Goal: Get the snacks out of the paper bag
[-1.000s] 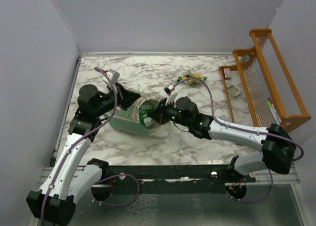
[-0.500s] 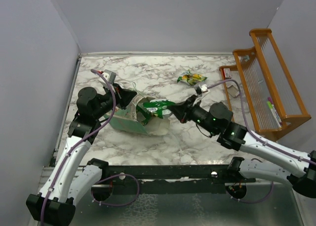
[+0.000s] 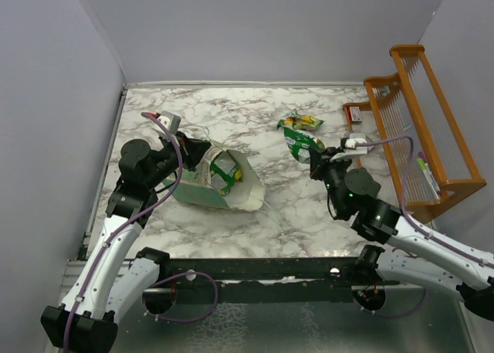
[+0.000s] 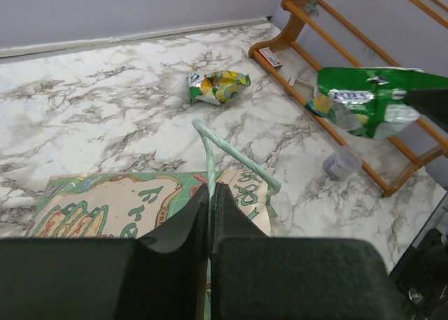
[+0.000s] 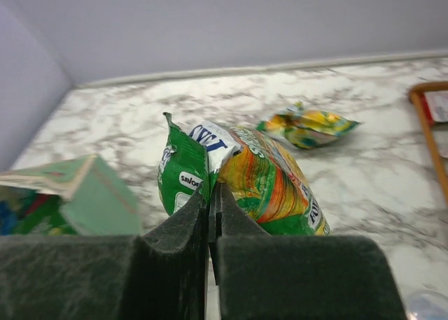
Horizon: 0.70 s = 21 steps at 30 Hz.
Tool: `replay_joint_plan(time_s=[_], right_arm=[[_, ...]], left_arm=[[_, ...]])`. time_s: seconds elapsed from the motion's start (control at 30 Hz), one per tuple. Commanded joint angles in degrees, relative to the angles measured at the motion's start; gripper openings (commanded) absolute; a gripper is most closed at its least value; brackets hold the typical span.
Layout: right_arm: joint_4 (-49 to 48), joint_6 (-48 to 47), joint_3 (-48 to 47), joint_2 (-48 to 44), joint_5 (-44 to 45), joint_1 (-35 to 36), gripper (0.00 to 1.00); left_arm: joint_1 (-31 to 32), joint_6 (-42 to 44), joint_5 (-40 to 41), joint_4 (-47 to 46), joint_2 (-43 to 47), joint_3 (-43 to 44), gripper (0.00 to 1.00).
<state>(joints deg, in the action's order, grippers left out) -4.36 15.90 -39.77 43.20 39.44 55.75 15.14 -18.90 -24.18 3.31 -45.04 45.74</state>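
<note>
Left gripper (image 4: 211, 194): shut tight on the twisted green handle (image 4: 208, 148) of the paper bag (image 3: 199, 191), pinning the bag in place.
Right gripper (image 5: 212, 194): shut, pinching the top edge of a green snack packet (image 5: 241, 183), which is held clear of the bag.
Bag position: on its side on the marble table (image 3: 255, 113), left of centre, mouth towards the right arm; a further green packet (image 3: 225, 175) shows inside.
Packet already out: a yellow-green packet (image 3: 301, 122) lies on the table near the orange wooden rack (image 3: 409, 113).
Risk, packet: only a thin crinkly edge is gripped, so a quick swing could let it slip and drop against the rack.
Risk, bag: the paper handle is slender, and any pull from the left arm could tear it or drag the bag.
Both wrist views: a small translucent cup (image 4: 341, 164) by the rack's foot, beneath the held packet's path.
Right wrist only: blue and red inside the bag's mouth, probably more snacks.
Top only: both arms' spacing, well apart.
</note>
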Motion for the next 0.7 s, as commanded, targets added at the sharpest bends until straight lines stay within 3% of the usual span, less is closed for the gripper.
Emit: replay_joint_plan(time_s=[0.0, 0.1, 0.23, 0.5, 0.57, 0.67], right_arm=[[-0.21, -0.65, -1.42, 9.03, 13.32, -1.81, 0.01], [0.74, 4.22, -2.89, 15.14, 2.45, -8.14, 0.01], [2.48, 10.65, -6.3, 24.67, -20.25, -19.67, 0.01], [0.53, 20.78, -10.55, 36.27, -46.6, -34.71, 0.01], [0.47, 22.89, -11.19, 39.17, -51.12, -37.58, 0.01], [2.58, 23.51, -13.06, 42.59, -50.41, -39.78, 0.01]], left_arm=[[0.16, 0.32, -0.55, -1.58, 1.7, -1.36, 0.0], [0.16, -0.5, -3.53, -0.81, 2.41, -1.77, 0.0], [0.09, 0.34, -7.15, 1.89, 2.66, -1.11, 0.0], [0.11, 0.19, -7.71, 3.9, 2.78, 0.41, 0.0], [0.16, 0.38, -7.81, 4.07, 2.68, 0.96, 0.0], [0.16, 0.73, -7.96, 4.75, 2.21, 1.82, 0.0]])
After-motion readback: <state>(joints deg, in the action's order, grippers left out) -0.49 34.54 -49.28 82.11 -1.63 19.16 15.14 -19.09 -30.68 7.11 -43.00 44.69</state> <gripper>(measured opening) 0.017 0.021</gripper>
